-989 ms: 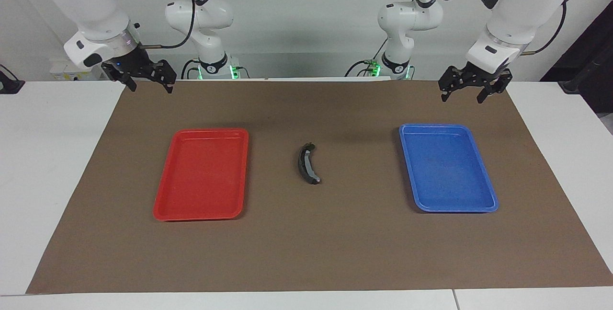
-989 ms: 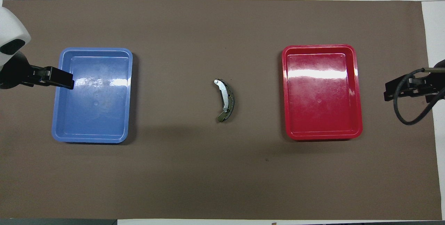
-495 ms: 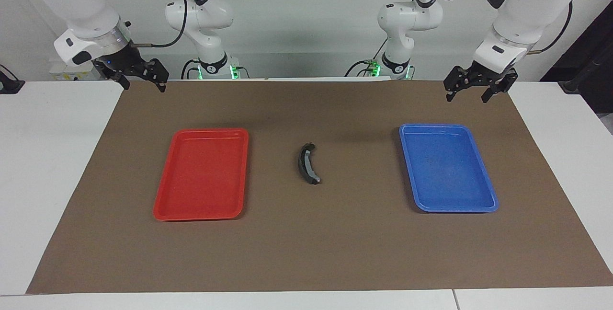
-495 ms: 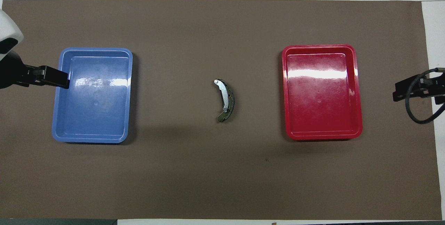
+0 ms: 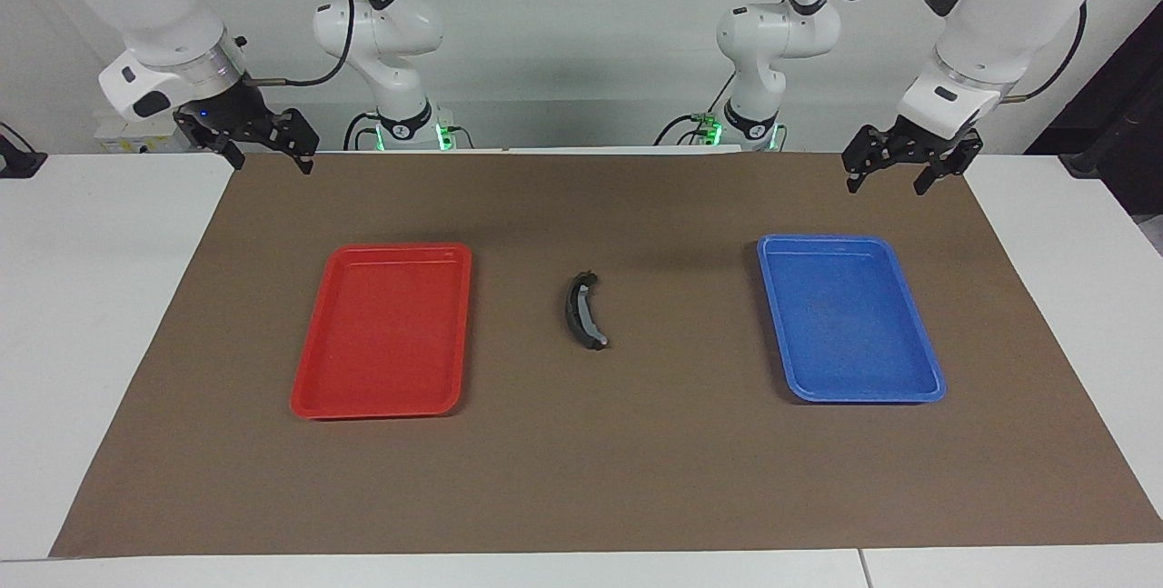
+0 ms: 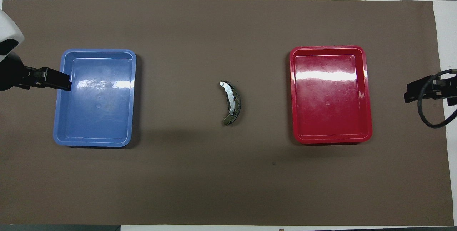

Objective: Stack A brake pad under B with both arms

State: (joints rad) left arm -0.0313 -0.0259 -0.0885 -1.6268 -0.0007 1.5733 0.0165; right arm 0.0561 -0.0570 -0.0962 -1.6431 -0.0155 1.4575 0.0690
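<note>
One curved, crescent-shaped black pad, B (image 5: pixel 581 311), lies on the brown mat midway between the two trays. In the overhead view B (image 6: pixel 234 103) shows a grey metal strip and a pale end. The short straight A brake pad is not visible on its own; it is hidden or out of view. My left gripper (image 5: pixel 886 174) is open and empty, raised over the mat's edge by the blue tray, and its tip shows in the overhead view (image 6: pixel 66 83). My right gripper (image 5: pixel 270 159) is open and empty, raised over the mat's edge at the right arm's end, seen also from overhead (image 6: pixel 408 94).
A red tray (image 5: pixel 382 248) lies toward the right arm's end and a blue tray (image 5: pixel 863 397) toward the left arm's end; both hold nothing. From overhead the blue tray (image 6: pixel 96 50) and the red tray (image 6: pixel 326 48) flank the pad. The brown mat (image 5: pixel 581 479) covers the white table.
Both grippers drew back outward, away from the middle of the mat, mostly in the first half second. The pad and the trays have not moved.
</note>
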